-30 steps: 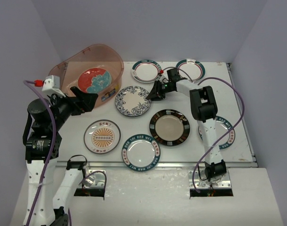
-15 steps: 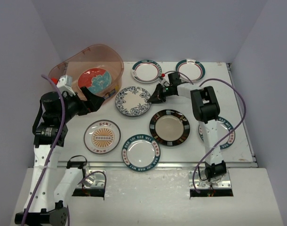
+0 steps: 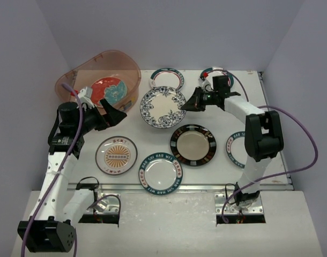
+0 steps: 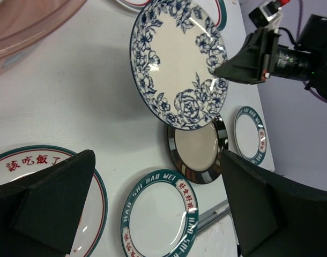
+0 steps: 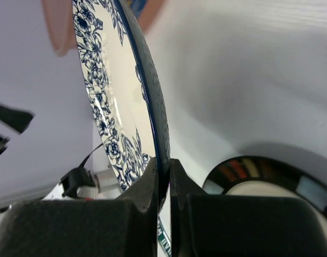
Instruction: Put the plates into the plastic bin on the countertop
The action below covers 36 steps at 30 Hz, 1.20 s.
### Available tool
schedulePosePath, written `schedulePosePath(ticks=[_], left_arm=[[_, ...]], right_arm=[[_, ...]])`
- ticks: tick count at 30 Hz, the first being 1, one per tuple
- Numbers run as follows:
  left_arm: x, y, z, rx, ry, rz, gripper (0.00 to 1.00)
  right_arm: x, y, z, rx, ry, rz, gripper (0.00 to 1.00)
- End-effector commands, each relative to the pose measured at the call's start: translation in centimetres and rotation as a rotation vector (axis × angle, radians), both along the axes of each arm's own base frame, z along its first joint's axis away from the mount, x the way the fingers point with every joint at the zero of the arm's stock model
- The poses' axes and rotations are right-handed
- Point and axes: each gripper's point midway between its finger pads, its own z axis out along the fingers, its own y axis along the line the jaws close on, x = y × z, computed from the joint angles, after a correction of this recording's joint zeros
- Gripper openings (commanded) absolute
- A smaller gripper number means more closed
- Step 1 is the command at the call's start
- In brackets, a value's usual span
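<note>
On the countertop [image 3: 212,174], a lettered plate [image 3: 161,172] lies nearest, with a sunburst plate [image 3: 116,155] at ten o'clock from it. Farther, the left gripper [image 3: 115,110] gapes empty. The right gripper [image 3: 186,105] pinches the three-o'clock rim of the floral plate [image 3: 163,106], which is tilted off the surface. At ten o'clock from it, the bin [image 3: 126,67] holds a red plate [image 3: 106,90].

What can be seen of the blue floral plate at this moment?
The blue floral plate is round and glossy and looks ceramic, with a plain cream centre, a wide band of dark blue flowers and a thin dark edge. It is held clear of the countertop and tilted, its face towards the left arm. The right tool is shut on its right rim, one finger on each face. Nothing else visibly touches it.
</note>
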Motion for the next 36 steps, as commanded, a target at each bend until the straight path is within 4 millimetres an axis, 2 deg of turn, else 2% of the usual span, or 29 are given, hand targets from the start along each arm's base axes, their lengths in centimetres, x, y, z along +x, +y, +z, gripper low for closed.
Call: schedulePosePath(ticks=[1, 3, 4, 5, 7, 8, 10, 12, 13, 14, 15, 17, 18, 19, 20, 21, 24, 26, 28, 30, 33, 36], left_arm=[[1.2, -2.4, 1.1, -0.058, -0.052, -0.088, 1.00], [1.4, -3.3, 1.3, -0.072, -0.059, -0.109, 0.99], [1.7, -4.1, 1.2, -0.085, -0.056, -0.127, 0.98], [1.9, -4.9, 1.2, -0.093, -0.060, -0.151, 0.94], [2.2, -5.8, 0.7, -0.100, -0.037, -0.164, 0.85], [2.6, -6.2, 0.3, -0.099, -0.021, -0.170, 0.76], [2.9, -6.6, 0.0, -0.099, -0.009, -0.173, 0.66], [3.6, -6.7, 0.2, -0.110, -0.018, -0.168, 0.32], [3.6, -6.8, 0.2, -0.111, -0.016, -0.172, 0.23], [3.8, -7.1, 0.8, -0.122, -0.033, -0.186, 0.08], [3.9, -7.1, 1.4, -0.124, -0.049, -0.186, 0.08], [4.4, -7.4, 2.4, -0.134, -0.075, -0.202, 0.01], [4.7, -7.5, 3.2, -0.148, -0.096, -0.199, 0.00], [5.2, -7.2, 4.1, -0.154, -0.118, -0.171, 0.00], [5.8, -6.6, 5.2, -0.162, -0.137, -0.127, 0.00], [6.5, -5.8, 6.4, -0.170, -0.153, -0.078, 0.00], [8.3, -2.8, 9.0, -0.198, -0.154, 0.061, 0.00], [10.7, 1.9, 11.4, -0.210, -0.167, 0.221, 0.00], [11.7, 4.2, 11.8, -0.225, -0.143, 0.301, 0.00], [13.8, 7.5, 12.7, -0.226, -0.149, 0.399, 0.00], [16.2, 11.2, 12.1, -0.218, -0.108, 0.512, 0.00], [19.3, 15.5, 9.2, -0.193, -0.030, 0.644, 0.00]], right_arm=[[-4.6, 2.4, 8.9, 0.191, -0.211, 0.207, 0.00], [-5.8, 3.0, 9.6, 0.217, -0.213, 0.235, 0.00], [-6.9, 3.5, 10.8, 0.246, -0.243, 0.269, 0.00], [-7.5, 3.7, 11.9, 0.265, -0.275, 0.293, 0.00], [-8.8, 4.2, 12.7, 0.305, -0.258, 0.320, 0.00], [-9.1, 4.2, 13.2, 0.317, -0.282, 0.330, 0.00], [-9.3, 4.2, 13.7, 0.325, -0.302, 0.338, 0.00], [-9.6, 4.2, 14.1, 0.321, -0.312, 0.339, 0.00], [-9.6, 4.2, 14.1, 0.322, -0.311, 0.339, 0.00], [-9.7, 4.2, 14.0, 0.328, -0.309, 0.343, 0.00], [-9.8, 4.2, 14.0, 0.331, -0.297, 0.343, 0.00], [-10.0, 4.2, 14.2, 0.341, -0.306, 0.352, 0.00], [-10.1, 4.2, 14.1, 0.342, -0.305, 0.353, 0.07], [-9.8, 3.9, 13.8, 0.323, -0.299, 0.332, 0.53], [-9.2, 3.5, 13.1, 0.277, -0.293, 0.289, 0.85], [-8.6, 2.9, 12.4, 0.218, -0.291, 0.241, 0.99], [-7.1, 0.4, 10.8, 0.080, -0.308, 0.118, 0.99], [-7.3, -1.4, 10.6, 0.030, -0.322, 0.052, 0.99], [-7.7, -2.8, 9.6, -0.002, -0.317, 0.014, 0.99], [-8.6, -3.8, 9.1, -0.040, -0.330, -0.016, 0.99], [-9.8, -4.5, 8.4, -0.070, -0.332, -0.033, 0.99], [-11.2, -4.9, 8.1, -0.085, -0.346, -0.039, 0.99]])
